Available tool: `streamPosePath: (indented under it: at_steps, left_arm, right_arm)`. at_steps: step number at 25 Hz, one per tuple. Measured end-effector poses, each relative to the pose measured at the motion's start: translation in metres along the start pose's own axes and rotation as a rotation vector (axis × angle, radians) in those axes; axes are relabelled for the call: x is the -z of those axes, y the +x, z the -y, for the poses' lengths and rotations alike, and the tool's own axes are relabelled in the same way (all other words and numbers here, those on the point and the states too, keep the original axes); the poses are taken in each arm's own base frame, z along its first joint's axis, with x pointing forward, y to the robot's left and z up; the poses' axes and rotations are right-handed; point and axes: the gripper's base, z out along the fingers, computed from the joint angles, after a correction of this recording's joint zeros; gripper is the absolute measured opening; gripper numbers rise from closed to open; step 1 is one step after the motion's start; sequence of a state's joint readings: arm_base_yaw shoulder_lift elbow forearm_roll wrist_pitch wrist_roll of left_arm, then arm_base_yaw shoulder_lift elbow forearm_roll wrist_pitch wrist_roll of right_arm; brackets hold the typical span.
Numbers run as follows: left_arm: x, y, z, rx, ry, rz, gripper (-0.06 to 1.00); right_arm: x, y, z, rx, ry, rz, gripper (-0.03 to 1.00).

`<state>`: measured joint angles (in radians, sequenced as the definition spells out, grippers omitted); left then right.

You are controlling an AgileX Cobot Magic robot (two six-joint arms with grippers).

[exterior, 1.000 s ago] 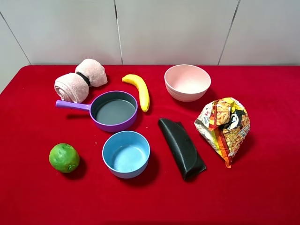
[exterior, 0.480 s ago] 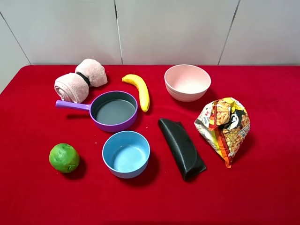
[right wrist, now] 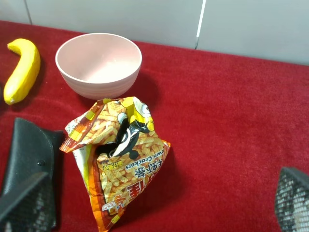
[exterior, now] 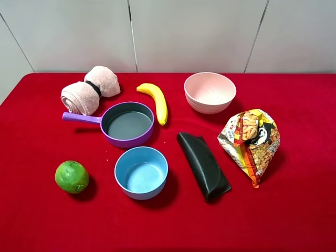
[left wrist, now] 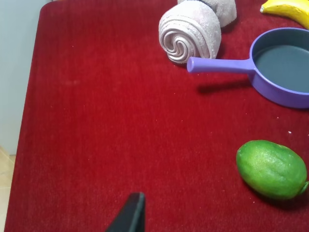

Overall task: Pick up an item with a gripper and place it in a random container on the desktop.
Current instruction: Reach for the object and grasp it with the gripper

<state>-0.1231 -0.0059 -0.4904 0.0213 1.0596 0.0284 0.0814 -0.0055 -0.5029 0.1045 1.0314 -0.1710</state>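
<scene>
Nothing moved; right gripper [right wrist: 155, 200] spread wide, empty (snack bag [right wrist: 118, 159] untouched).

On the red-clothed desktop [exterior: 294, 210] the crinkly snack bag [exterior: 250, 143] lies near the right edge, well apart from the purple pan [exterior: 127, 125], which sits left of the middle with its handle pointing toward the left edge. Toward the far edge are a rolled pink towel [exterior: 89, 90], a banana [exterior: 156, 101] just beside the pan's rim and a pink bowl [exterior: 210, 92]; nearer the front edge are a green lime [exterior: 72, 177], a blue bowl [exterior: 141, 172] just in front of the pan, and a black pouch [exterior: 203, 165] between that bowl and the bag
</scene>
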Motion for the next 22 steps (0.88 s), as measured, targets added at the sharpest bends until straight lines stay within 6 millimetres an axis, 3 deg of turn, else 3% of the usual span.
streamPosePath:
  at_steps: [22]
  left_arm:
    - [0.0,0.0,0.0,0.0,0.0,0.0,0.99]
  right_arm:
    - [0.0,0.0001,0.0003,0.002,0.004,-0.001,0.69]
